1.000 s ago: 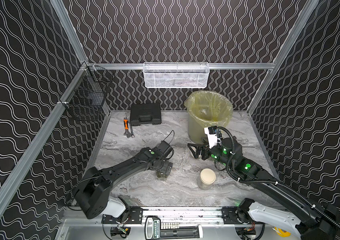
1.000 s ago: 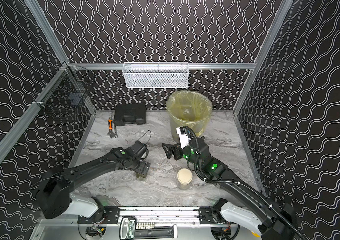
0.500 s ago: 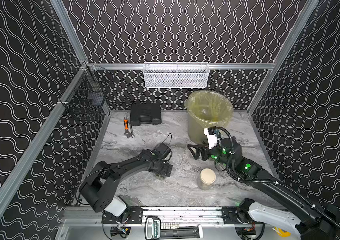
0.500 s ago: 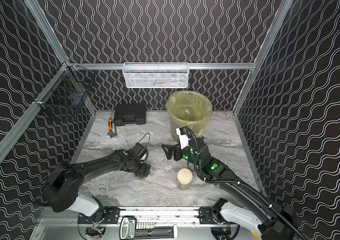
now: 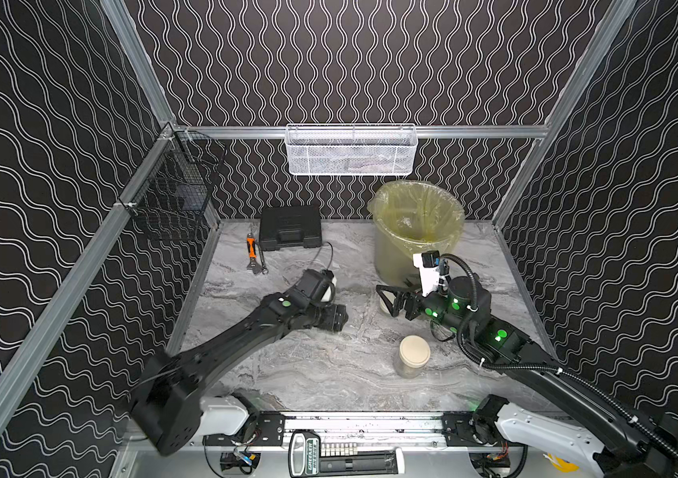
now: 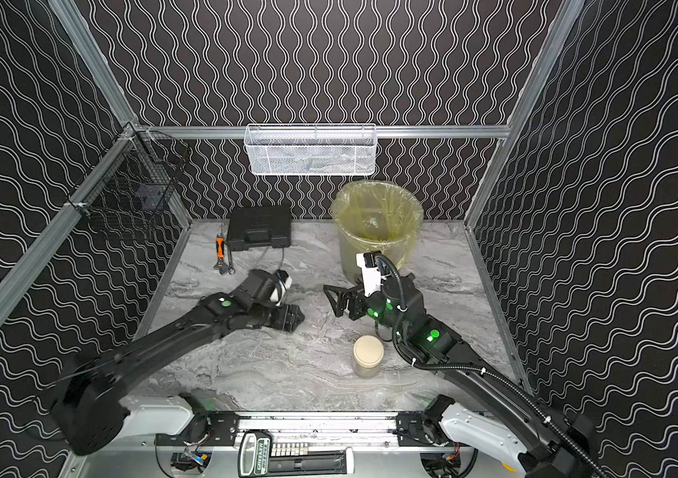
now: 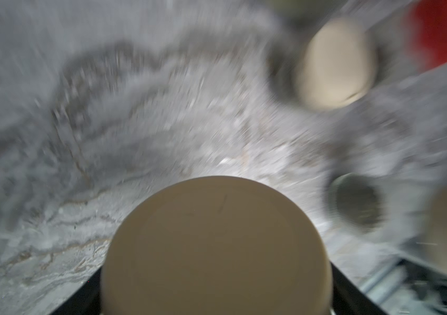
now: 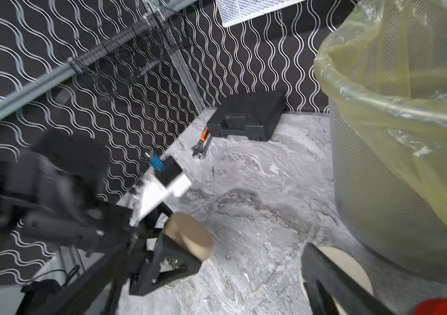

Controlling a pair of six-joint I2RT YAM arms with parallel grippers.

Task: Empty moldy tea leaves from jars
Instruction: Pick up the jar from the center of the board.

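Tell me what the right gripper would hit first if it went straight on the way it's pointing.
Probably the left gripper and the cream-lidded jar between its jaws: the right gripper points across at them, nothing between. Heights are unclear, so it might pass above.

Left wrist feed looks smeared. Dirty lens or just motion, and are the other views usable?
Left wrist: tabletop streaked, but the cream-lidded jar up close is sharp, so likely motion, not the lens. Right wrist: left arm blurred, black case crisp. Both top views: sharp, except the left arm's lower link.
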